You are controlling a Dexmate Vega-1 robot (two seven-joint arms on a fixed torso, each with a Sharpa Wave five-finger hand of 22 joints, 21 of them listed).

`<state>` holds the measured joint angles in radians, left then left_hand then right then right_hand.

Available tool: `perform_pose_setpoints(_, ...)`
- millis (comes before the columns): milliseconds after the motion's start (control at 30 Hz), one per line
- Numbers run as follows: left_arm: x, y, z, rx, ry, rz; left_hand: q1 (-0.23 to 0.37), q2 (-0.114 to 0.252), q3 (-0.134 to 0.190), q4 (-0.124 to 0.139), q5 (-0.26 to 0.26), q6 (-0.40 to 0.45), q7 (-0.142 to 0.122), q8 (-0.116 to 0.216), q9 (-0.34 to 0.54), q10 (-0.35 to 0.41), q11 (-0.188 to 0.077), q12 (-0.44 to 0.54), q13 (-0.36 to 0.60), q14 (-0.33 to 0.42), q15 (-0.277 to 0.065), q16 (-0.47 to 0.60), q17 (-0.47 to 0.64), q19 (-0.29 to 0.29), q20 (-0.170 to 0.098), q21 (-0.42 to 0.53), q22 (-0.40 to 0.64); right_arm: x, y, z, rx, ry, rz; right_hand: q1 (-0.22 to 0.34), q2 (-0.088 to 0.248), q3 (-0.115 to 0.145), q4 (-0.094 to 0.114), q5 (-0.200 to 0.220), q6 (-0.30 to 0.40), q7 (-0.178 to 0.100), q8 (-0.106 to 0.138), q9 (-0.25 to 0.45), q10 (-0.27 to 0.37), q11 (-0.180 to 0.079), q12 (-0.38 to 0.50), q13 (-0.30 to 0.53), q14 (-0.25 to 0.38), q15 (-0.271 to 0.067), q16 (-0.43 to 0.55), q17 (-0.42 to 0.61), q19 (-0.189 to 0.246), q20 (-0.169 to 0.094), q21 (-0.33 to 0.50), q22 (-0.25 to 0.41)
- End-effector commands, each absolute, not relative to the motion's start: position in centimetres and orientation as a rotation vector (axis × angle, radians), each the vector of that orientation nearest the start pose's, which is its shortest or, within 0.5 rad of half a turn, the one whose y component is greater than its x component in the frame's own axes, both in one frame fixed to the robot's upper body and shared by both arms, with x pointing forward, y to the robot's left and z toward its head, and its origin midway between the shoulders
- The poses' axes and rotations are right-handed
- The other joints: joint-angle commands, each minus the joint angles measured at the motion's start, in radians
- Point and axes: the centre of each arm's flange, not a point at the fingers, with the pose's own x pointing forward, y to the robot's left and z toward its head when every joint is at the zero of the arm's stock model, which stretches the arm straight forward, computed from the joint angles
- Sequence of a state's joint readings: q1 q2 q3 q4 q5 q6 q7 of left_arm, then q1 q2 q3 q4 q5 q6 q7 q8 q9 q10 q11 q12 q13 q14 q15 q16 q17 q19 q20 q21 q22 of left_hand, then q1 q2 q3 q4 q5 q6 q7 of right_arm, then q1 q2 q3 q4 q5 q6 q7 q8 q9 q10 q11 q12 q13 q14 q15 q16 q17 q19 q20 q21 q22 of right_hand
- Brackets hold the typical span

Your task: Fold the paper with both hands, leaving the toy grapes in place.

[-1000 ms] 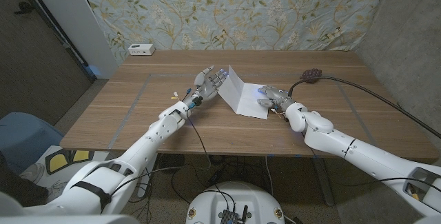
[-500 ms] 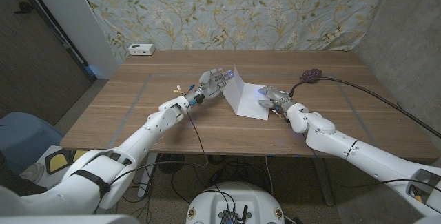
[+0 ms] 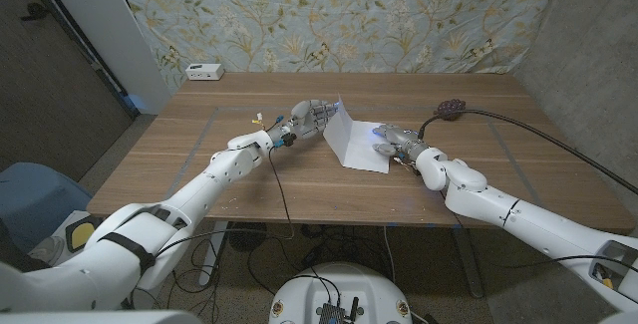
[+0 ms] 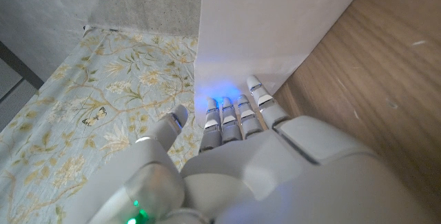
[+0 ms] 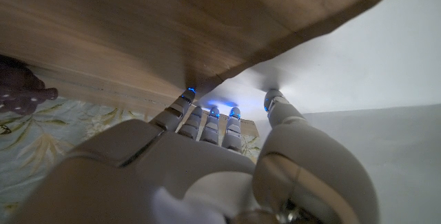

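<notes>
The white paper (image 3: 361, 148) lies mid-table, its left part raised as a steep flap (image 3: 337, 122). My left hand (image 3: 313, 116) stands behind that flap with its fingers (image 4: 238, 110) straight against the sheet (image 4: 275, 31) and the thumb held apart. The right part of the sheet (image 5: 344, 58) stays on the wood under my right hand (image 3: 392, 142), whose fingertips (image 5: 213, 114) press on it. The dark purple toy grapes (image 3: 450, 109) sit on the table (image 3: 199, 164) to the right of the paper, apart from both hands, and appear again (image 5: 17, 89) in the right wrist view.
A small white box (image 3: 204, 71) stands at the table's back left corner. A black cable (image 3: 538, 140) runs from beside the grapes to the right edge. Flowered fabric (image 3: 339, 15) hangs behind the table. Bare wood stretches left of my left arm.
My left hand has moved right, pushing the paper's left flap steeper toward my right hand. The right hand and the grapes have stayed put.
</notes>
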<state>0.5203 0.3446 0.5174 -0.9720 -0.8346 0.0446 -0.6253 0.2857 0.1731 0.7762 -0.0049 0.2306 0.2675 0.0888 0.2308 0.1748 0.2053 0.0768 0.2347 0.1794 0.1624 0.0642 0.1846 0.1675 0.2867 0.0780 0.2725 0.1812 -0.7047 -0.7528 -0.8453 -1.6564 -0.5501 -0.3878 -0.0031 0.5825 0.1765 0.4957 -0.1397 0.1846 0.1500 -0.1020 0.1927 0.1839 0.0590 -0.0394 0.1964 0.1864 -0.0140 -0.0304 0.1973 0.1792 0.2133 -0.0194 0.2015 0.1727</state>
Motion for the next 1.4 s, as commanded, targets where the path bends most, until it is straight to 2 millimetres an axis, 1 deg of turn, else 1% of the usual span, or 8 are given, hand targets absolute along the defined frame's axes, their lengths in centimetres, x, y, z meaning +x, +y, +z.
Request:
perform_pose_setpoints(33,69.7,16.5,1.0,0.103,-0.321,-0.885,0.074,0.028,0.055,-0.057,0.031,0.050,-0.002,-0.002,0.006,0.025,-0.009,-0.006,0.003,0.020,-0.009,-0.001,0.000,0.022,-0.006,-0.002,0.002,64.1,-20.8,-6.5,-1.526,-0.380,0.057,0.013,-0.001,-0.005,0.001,-0.002,0.010,0.000,-0.001,0.002,0.009,-0.001,0.005,0.003,0.009,-0.042,0.004,0.005,0.010,-0.001,0.003,0.002)
perform_pose_setpoints(167,69.8,16.3,1.9,0.189,-0.326,-0.894,0.145,0.035,0.099,-0.099,0.060,0.092,-0.003,-0.007,0.007,0.043,-0.020,-0.010,0.003,0.027,-0.023,0.000,0.002,0.034,-0.014,-0.003,0.003,64.1,-21.0,-6.5,-1.522,-0.380,0.056,0.014,-0.002,-0.006,0.002,-0.002,0.011,0.001,-0.001,0.002,0.011,0.000,0.006,0.003,0.011,-0.042,0.004,0.005,0.011,-0.001,0.003,0.002)
perform_pose_setpoints(300,69.7,16.0,2.7,0.268,-0.324,-0.897,0.196,0.034,0.117,-0.118,0.075,0.134,0.007,-0.008,0.010,0.073,-0.024,-0.007,0.004,0.055,-0.030,0.008,0.004,0.056,-0.013,0.003,0.005,64.2,-21.1,-6.5,-1.517,-0.376,0.058,0.015,-0.002,-0.007,0.002,-0.002,0.012,0.001,-0.001,0.002,0.011,0.000,0.006,0.003,0.012,-0.041,0.004,0.005,0.012,-0.001,0.003,0.002)
perform_pose_setpoints(333,69.7,16.0,2.8,0.281,-0.323,-0.900,0.203,0.032,0.116,-0.120,0.077,0.141,0.006,-0.009,0.010,0.082,-0.018,-0.006,0.005,0.061,-0.030,0.009,0.005,0.064,-0.011,0.006,0.005,64.2,-21.2,-6.5,-1.517,-0.376,0.058,0.015,-0.002,-0.007,0.002,-0.002,0.012,0.002,-0.001,0.002,0.011,0.001,0.006,0.003,0.013,-0.041,0.005,0.005,0.012,0.000,0.003,0.002)
perform_pose_setpoints(500,69.7,15.7,3.4,0.330,-0.316,-0.911,0.208,0.019,0.095,-0.119,0.075,0.166,0.012,-0.009,0.012,0.104,-0.014,-0.002,0.006,0.088,-0.024,0.016,0.006,0.088,-0.004,0.014,0.006,64.1,-21.3,-6.6,-1.513,-0.374,0.058,0.016,-0.002,-0.008,0.003,-0.003,0.013,0.002,-0.001,0.002,0.011,0.000,0.006,0.003,0.014,-0.041,0.005,0.006,0.012,0.000,0.003,0.002)
perform_pose_setpoints(733,69.3,15.7,4.5,0.461,-0.340,-0.880,0.184,-0.007,0.031,-0.113,0.066,0.220,0.026,-0.005,0.015,0.147,-0.012,0.004,0.008,0.116,-0.026,0.018,0.007,0.106,-0.004,0.018,0.007,64.0,-21.4,-6.6,-1.519,-0.378,0.059,0.017,-0.002,-0.010,0.004,-0.003,0.014,0.002,-0.001,0.002,0.013,0.000,0.007,0.003,0.014,-0.041,0.005,0.006,0.013,0.000,0.003,0.002)
perform_pose_setpoints(1100,68.5,15.1,6.4,0.610,-0.398,-0.854,0.176,-0.001,0.026,-0.108,0.073,0.264,0.033,-0.002,0.017,0.187,-0.016,0.010,0.008,0.146,-0.030,0.015,0.003,0.111,-0.012,0.016,0.006,63.7,-21.3,-6.4,-1.555,-0.407,0.078,0.020,-0.003,-0.013,0.005,-0.003,0.017,0.002,-0.001,0.002,0.016,0.000,0.007,0.003,0.018,-0.041,0.005,0.006,0.018,-0.002,0.004,0.002)
perform_pose_setpoints(1400,68.0,13.0,7.9,0.758,-0.448,-0.855,0.168,0.007,0.036,-0.097,0.083,0.332,0.034,0.006,0.018,0.247,-0.027,0.018,0.008,0.203,-0.047,0.017,0.001,0.076,-0.036,-0.003,0.005,63.6,-21.6,-6.0,-1.569,-0.422,0.085,0.023,-0.003,-0.015,0.005,-0.002,0.025,0.003,0.001,0.002,0.023,-0.002,0.010,0.003,0.026,-0.045,0.007,0.006,0.025,-0.005,0.005,0.002)
